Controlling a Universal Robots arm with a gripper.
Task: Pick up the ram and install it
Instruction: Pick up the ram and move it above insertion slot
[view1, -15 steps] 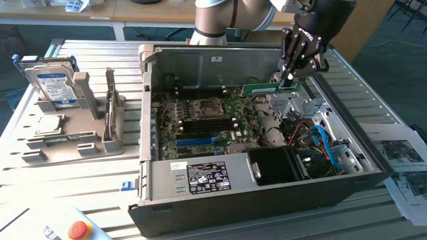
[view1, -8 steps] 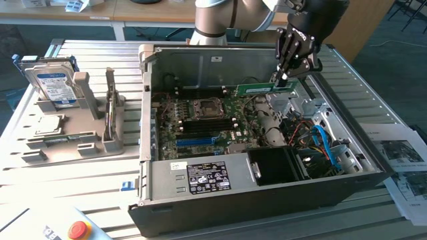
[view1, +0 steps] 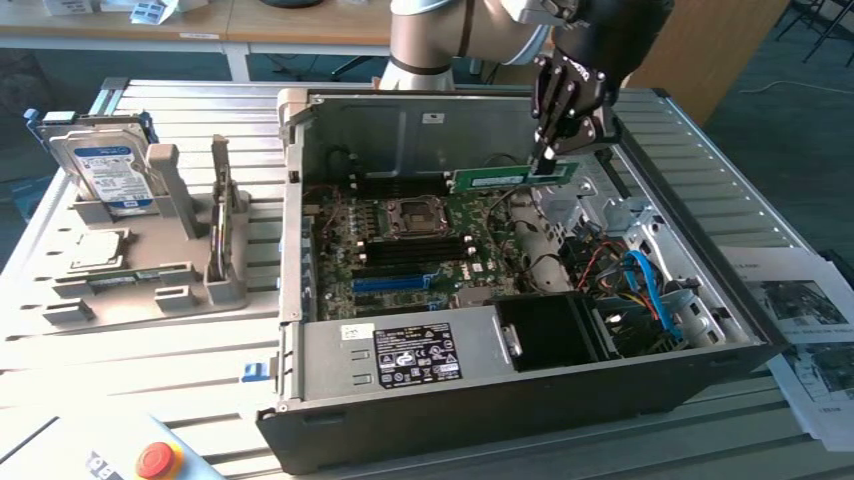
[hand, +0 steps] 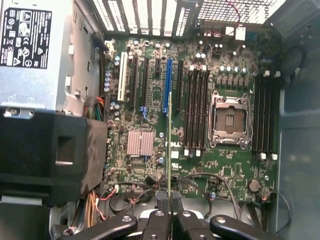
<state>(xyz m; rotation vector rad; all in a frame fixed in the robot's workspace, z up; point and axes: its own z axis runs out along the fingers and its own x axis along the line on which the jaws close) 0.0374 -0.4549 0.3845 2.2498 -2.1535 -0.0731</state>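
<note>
One ram (view1: 514, 178) hangs clenched at its end in the gripper (view1: 550, 160) over the motherboard (view1: 427, 240) inside the open case (view1: 534, 410): picked up, I'd say, not yet seated in a memory slot (hand: 197, 110).

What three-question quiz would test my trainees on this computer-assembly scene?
1. Multiple choice: the gripper is shut on A) a screwdriver, B) the ram, C) a fan.
2. True or false: the ram sits fully in a slot on the motherboard.
3. Fill in: the hard drive stands in a grey holder on the exterior view's ____ of the computer case.
Key: 1 B; 2 false, it hangs above the board; 3 left.
</note>
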